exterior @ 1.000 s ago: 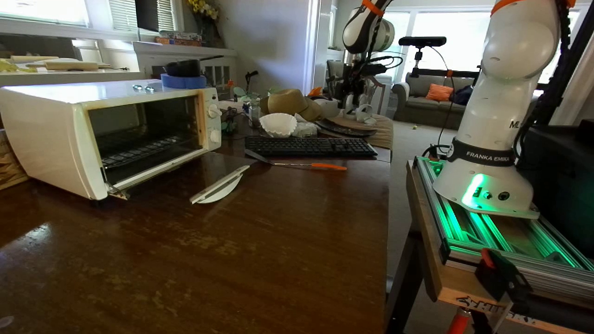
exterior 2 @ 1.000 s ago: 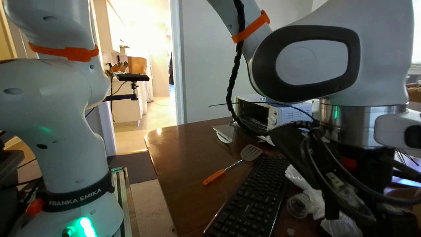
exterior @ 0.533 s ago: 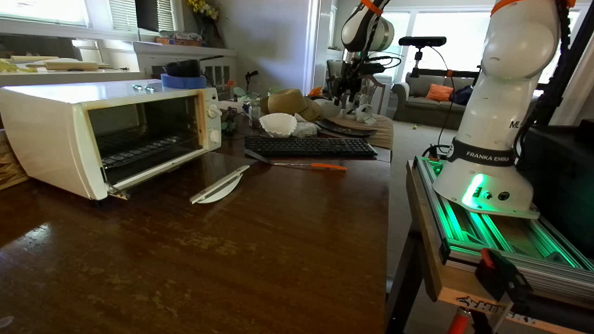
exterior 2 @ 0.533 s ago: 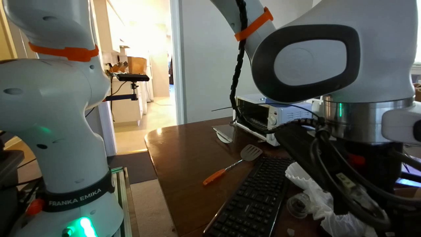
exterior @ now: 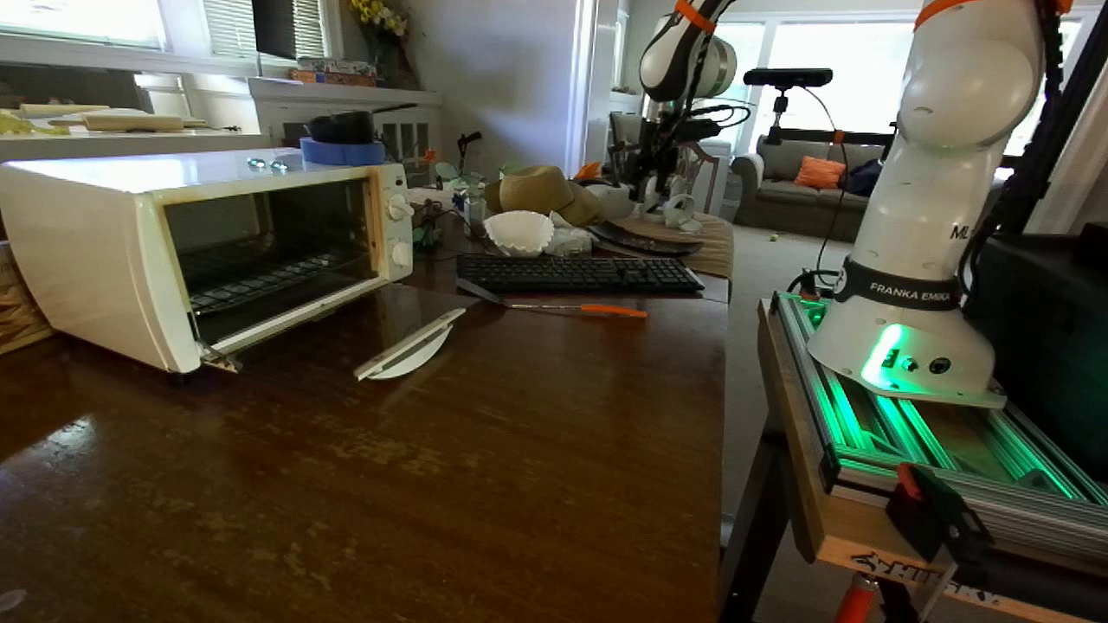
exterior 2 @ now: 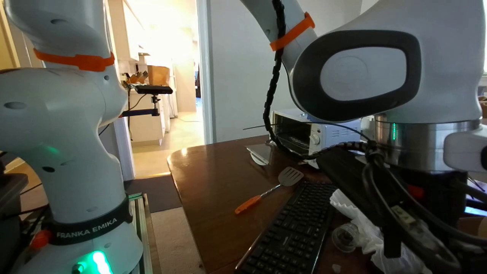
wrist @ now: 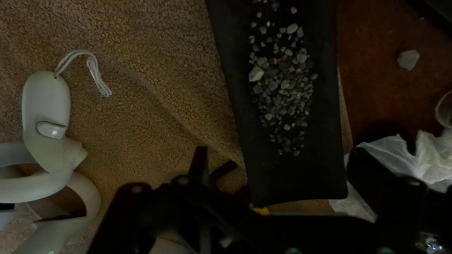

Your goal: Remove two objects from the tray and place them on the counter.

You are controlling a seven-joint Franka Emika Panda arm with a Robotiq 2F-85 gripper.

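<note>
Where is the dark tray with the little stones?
In the wrist view, the dark tray lies just right of centre, with tan cloth on its left and crumpled white wrapping at lower right.

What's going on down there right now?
The robot arm is poised near the dark tray, which carries loose stones and lies at least partly on a tan cloth. Its jaws look open, with nothing visibly held. A pale stone-like piece lies on the counter beside the tray, so one of the two removals may be done, though how it got there doesn't show.
</note>
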